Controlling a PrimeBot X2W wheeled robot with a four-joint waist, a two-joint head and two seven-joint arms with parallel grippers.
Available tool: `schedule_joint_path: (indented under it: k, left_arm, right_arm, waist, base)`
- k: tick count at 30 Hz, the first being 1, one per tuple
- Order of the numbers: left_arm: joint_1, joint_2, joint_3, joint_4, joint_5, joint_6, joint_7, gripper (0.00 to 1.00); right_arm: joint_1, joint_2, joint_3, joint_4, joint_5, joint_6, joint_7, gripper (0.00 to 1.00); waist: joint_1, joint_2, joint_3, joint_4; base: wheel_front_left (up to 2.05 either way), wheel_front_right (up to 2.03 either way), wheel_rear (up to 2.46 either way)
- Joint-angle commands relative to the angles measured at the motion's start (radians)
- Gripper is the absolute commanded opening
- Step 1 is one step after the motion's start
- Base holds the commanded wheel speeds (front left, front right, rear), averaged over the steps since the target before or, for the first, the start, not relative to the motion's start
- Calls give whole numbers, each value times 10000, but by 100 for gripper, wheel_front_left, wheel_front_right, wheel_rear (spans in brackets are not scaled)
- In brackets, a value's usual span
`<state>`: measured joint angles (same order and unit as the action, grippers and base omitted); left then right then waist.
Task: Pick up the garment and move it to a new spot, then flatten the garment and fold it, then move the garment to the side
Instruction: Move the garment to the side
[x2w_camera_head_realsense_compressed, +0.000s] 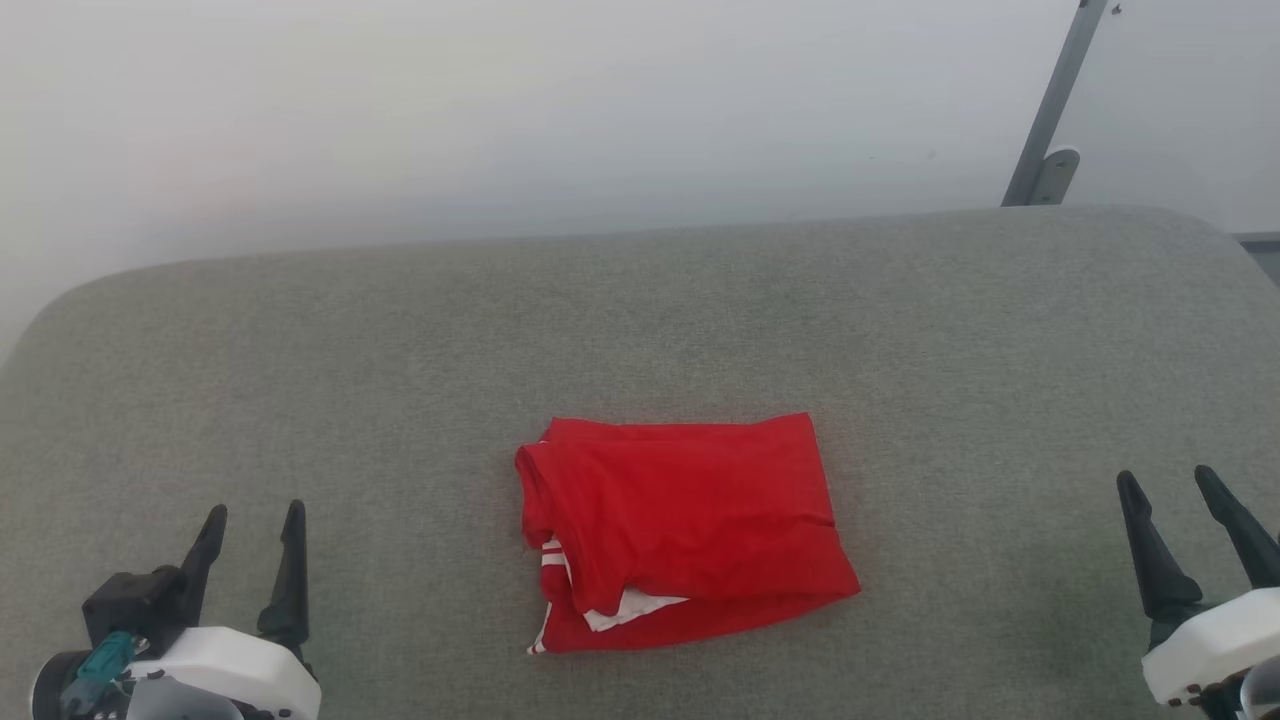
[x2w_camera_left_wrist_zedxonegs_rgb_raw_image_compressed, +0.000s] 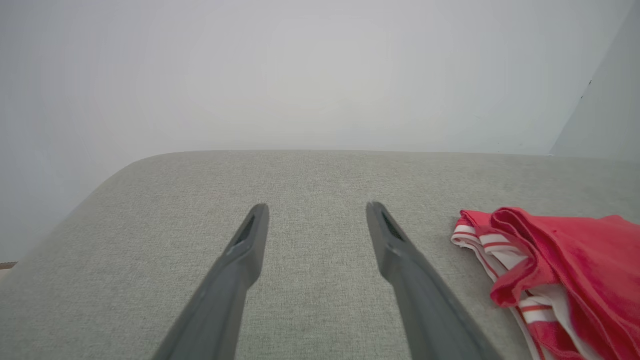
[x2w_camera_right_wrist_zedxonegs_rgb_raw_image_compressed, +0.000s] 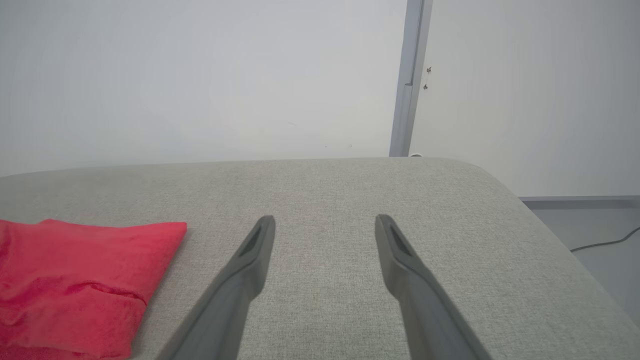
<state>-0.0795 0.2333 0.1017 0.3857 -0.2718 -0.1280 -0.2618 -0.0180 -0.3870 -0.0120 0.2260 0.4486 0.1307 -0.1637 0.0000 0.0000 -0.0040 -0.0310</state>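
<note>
A: Where's the garment (x2w_camera_head_realsense_compressed: 690, 520)?
B: Folded at the middle of the grey pad (x2w_camera_head_realsense_compressed: 400, 380); folding seems done (though lower layers are hidden). Left gripper (x2w_camera_head_realsense_compressed: 254, 510) and right gripper (x2w_camera_head_realsense_compressed: 1166, 475) wait at the pad's near edge, jaws wide open, empty.
A: Next?
B: Pinch all layers, carry it aside.
</note>
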Motion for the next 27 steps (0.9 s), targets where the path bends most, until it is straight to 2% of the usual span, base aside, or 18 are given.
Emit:
schedule_joint_path:
  k: [1,14,27]
  left_arm:
    - [132,-50,31,-54,145,-26,-40,100]
    - [36,-158,-29,-216,246,-22,-40,100]
    - [-316,-545,-512,-259,430,-6,-40,100]
  right_arm:
    - [107,21,-52,-70,-16,-1,22,100]
    - [4,-38,200,-312,117,-1,379,100]
    - [-1304,-592,2414,-98,1202,-1,2632,100]
  waist:
    - [0,0,5,25]
    - [0,0,112,461]
    - [0,0,708,1648]
  base:
    - [0,0,0]
    - [0,0,0]
    - [0,0,0]
